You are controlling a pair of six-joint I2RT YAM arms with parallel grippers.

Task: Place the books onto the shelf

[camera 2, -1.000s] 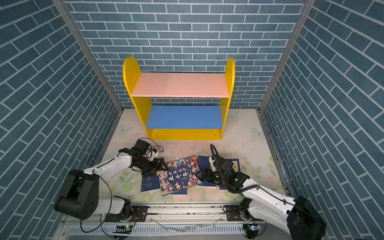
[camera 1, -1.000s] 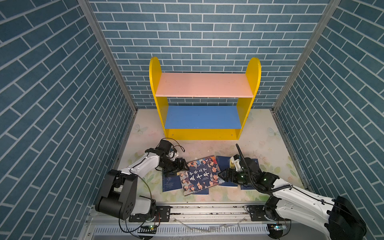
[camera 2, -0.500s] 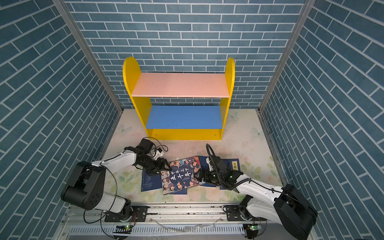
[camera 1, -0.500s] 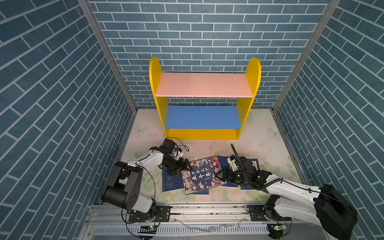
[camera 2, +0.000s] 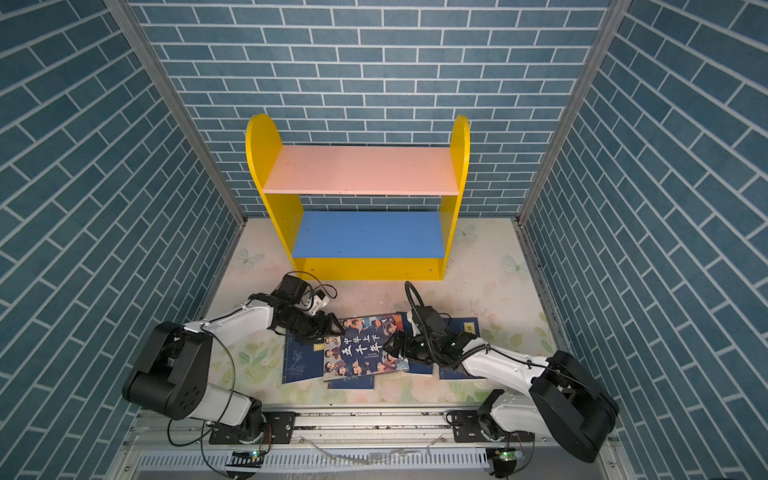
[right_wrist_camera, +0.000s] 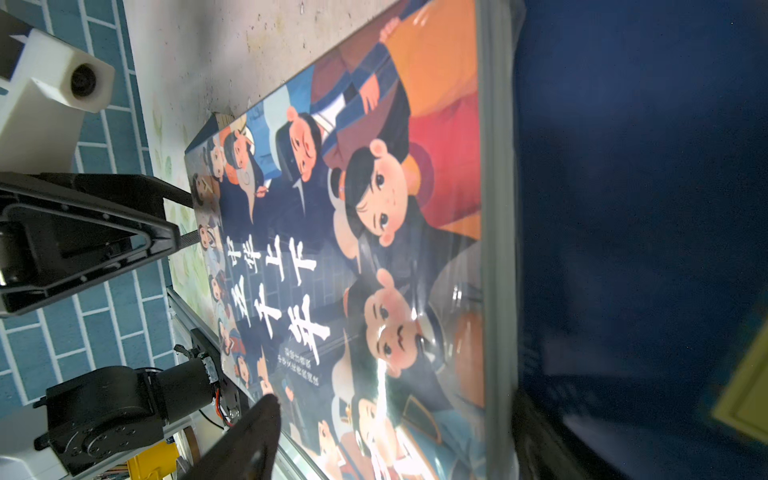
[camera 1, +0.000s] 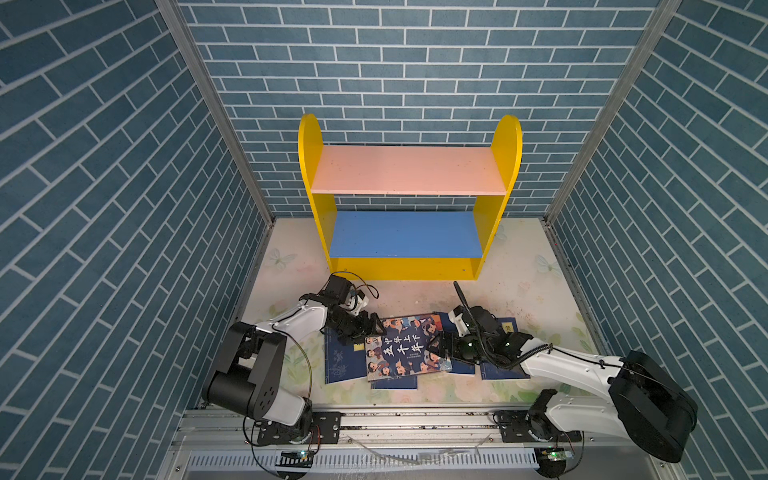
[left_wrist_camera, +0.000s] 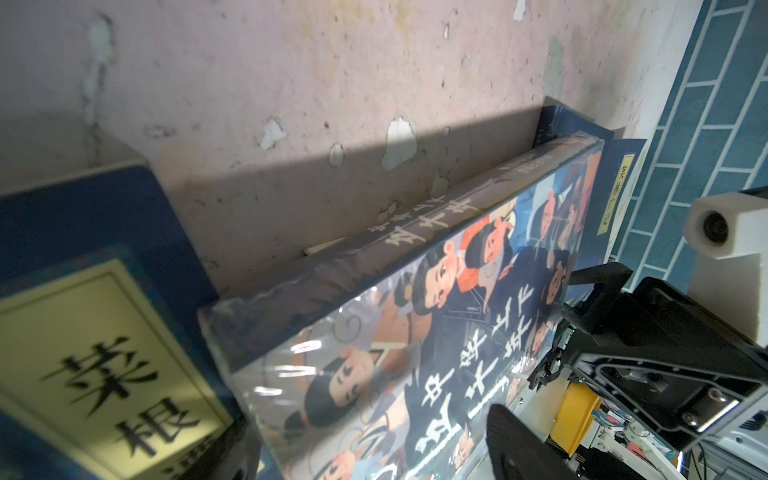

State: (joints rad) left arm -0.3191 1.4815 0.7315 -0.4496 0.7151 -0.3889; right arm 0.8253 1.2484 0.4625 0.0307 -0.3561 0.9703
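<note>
Zero books shelved yet. Widest thing, the pale floral table, boxed in by blue brick-print walls. At far centre against the back wall, the shelf: yellow sides, pink upper board and blue lower board both bare. Two arms stretched low from the near rail to a pile at near centre, well apart from the shelf.

On top of the pile, the cartoon-face book, flat, cover up, glare on the wrap. Long axis left-right, right end skewed slightly far. Underneath, the navy books, flat, poking out left, near and right, yellow label showing on the rightmost.

At the top book's far-left corner, the left gripper, jaws spread, one finger over the cover in the left wrist view, no clamp visible. At the same book's right short edge, the right gripper, jaws wide apart and straddling that edge, one finger over the cover, nothing gripped.

Key relation: top book lying between the two claws, one at each short end, neither clearly nearer. Probably a two-sided pickup along the long axis, then a carry far toward the shelf. Risk: slick wrap, navy books dragged along
</note>
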